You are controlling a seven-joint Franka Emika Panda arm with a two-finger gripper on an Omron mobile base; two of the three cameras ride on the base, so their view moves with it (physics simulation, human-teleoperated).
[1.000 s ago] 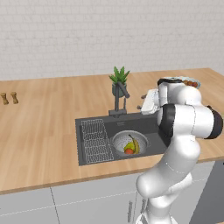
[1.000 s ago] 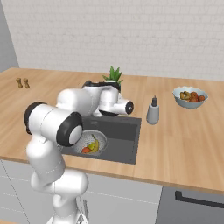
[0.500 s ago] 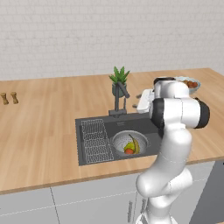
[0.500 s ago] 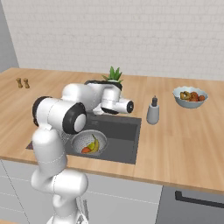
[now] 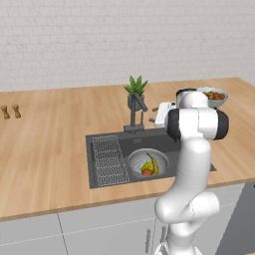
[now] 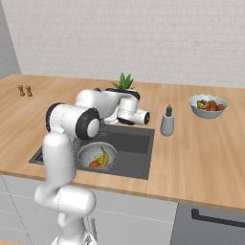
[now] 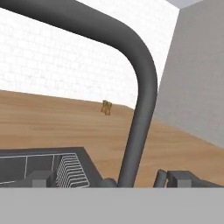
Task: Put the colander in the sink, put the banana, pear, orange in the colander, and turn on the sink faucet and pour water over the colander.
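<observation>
sink (image 5: 169, 144): dark grey basin set in the bench, wire rack at its left.
colander (image 5: 135, 158): round silver mesh bowl upright in the sink.
banana (image 5: 154, 164): yellow, inside the colander.
orange (image 5: 147, 172): beside the banana.
faucet (image 5: 135, 112): dark, upright behind the basin.

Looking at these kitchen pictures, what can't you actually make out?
- Faucet base: cut off by the hand view's bottom edge.
- Faucet in the right base view: hidden behind the arm.
- Fruit bowl contents: too small to name.
</observation>
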